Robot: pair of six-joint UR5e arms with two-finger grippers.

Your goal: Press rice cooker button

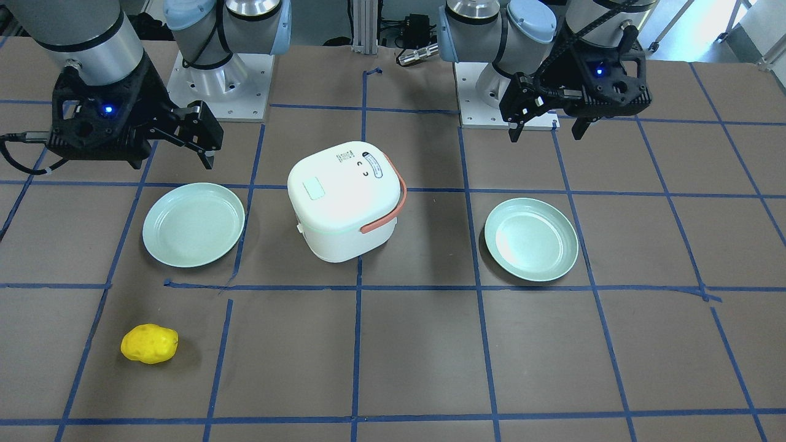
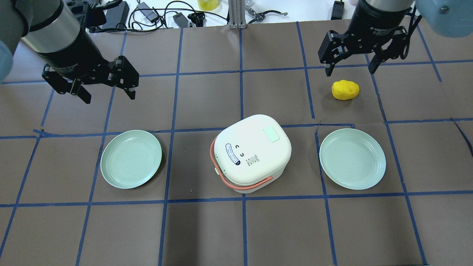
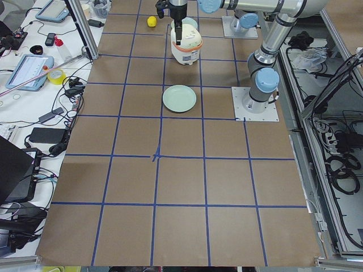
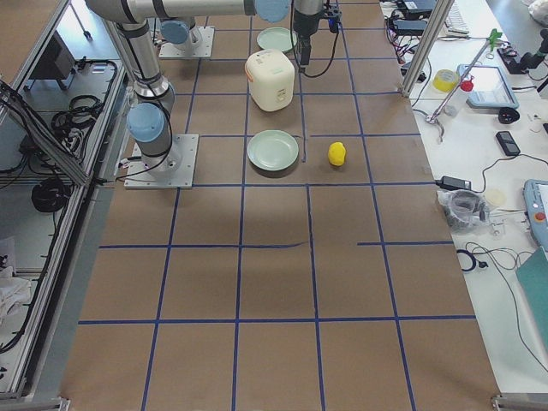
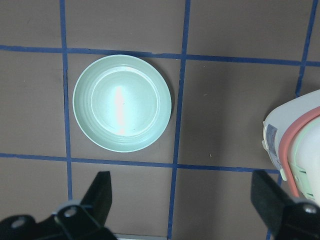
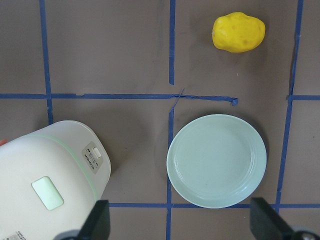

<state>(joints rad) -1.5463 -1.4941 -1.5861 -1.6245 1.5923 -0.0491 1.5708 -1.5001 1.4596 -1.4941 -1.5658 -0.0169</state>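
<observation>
Nothing of your press is done yet: from overhead, the rice cooker (image 2: pixel 253 153) sits untouched at the centre of the table (image 2: pixel 207 229), the left gripper (image 2: pixel 108 95) hanging at its 10 o'clock, the right gripper (image 2: pixel 349 71) at its 1 o'clock, both well apart from it, jaws spread and empty.

A light green plate (image 5: pixel 122 102) sits flat on the brown desk (image 5: pixel 225 110). Blue tape lines (image 5: pixel 181 85) run around the plate. The white rice cooker (image 5: pixel 300 112) peeks in at the right edge, with its orange handle (image 5: pixel 287 150). At the bottom, the left end effector (image 5: pixel 181 185) has its two black fingers (image 5: pixel 100 197) spread wide apart, holding nothing.
</observation>
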